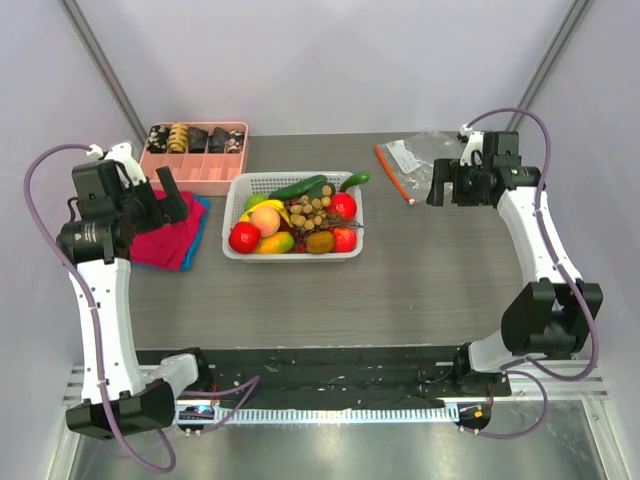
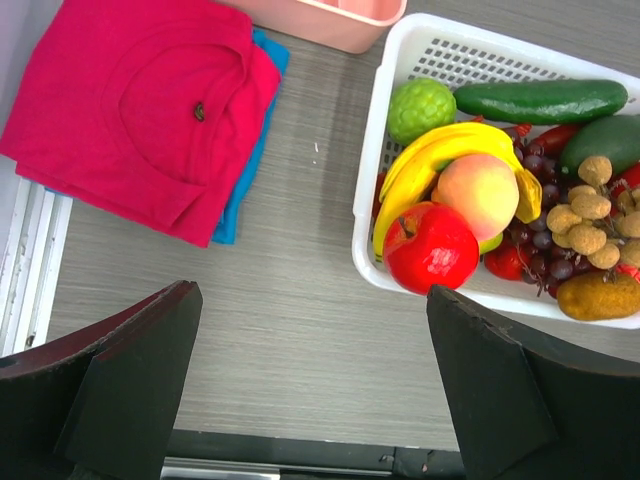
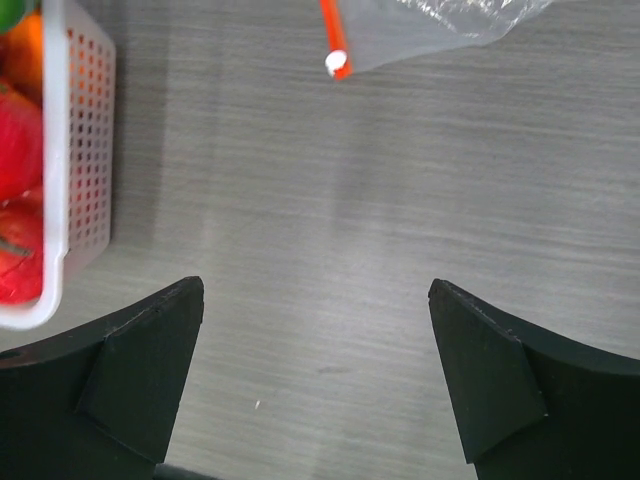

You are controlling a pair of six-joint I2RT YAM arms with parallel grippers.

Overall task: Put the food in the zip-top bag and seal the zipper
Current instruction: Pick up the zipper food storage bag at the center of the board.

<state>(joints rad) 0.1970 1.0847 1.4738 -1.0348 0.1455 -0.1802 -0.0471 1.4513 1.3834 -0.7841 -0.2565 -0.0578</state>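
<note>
No legible text, brand or number in any of my three views. Closest candidates: a white patch on the zip-top bag in the top view, which looks like a printed panel but is too small to read. There's also a small dark mark on the folded red cloth in my left wrist view; it could be a logo or a button, can't tell which. Neither gives a readable character.
</note>
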